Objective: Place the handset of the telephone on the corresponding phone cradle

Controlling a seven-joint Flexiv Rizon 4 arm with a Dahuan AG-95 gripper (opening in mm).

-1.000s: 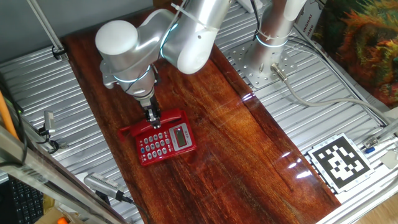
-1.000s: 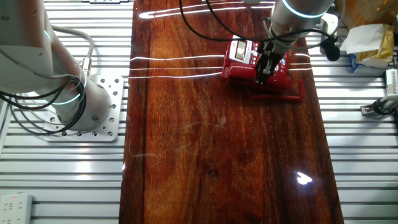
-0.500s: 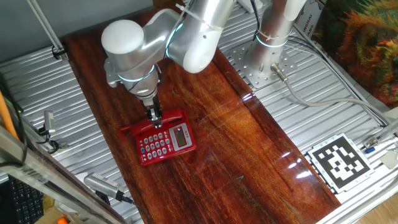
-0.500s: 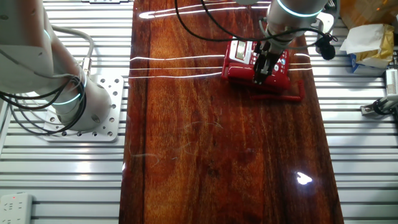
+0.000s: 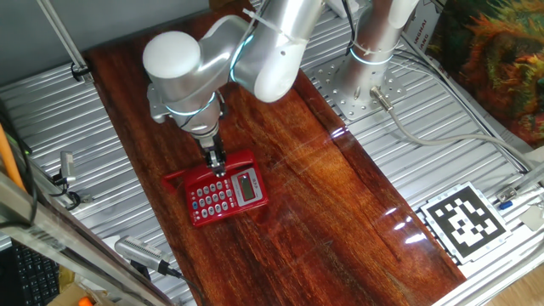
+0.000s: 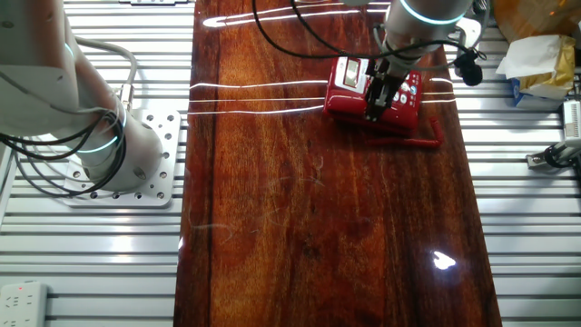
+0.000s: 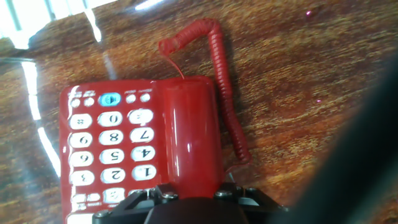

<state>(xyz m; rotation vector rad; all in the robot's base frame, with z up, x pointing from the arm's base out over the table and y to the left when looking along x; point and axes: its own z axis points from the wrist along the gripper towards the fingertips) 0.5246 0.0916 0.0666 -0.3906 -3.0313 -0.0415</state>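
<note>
The red phone cradle with grey-white keys and a small display lies on the wooden table. It also shows in the other fixed view and in the hand view. The slim glossy red handset lies along the cradle's edge strip beside the keypad. In one fixed view it runs along the cradle's far edge. My gripper is shut on the handset, one finger on each side of it. It shows from above in one fixed view and in the other fixed view. The coiled red cord trails onto the table.
The cord curls on the wood next to the cradle, near the table's edge. A second arm's base stands on the slotted metal bench beside the table. A printed marker card lies on the bench.
My gripper has barely moved, and the handset is still on the cradle's edge strip. The cradle has stayed where it was.
</note>
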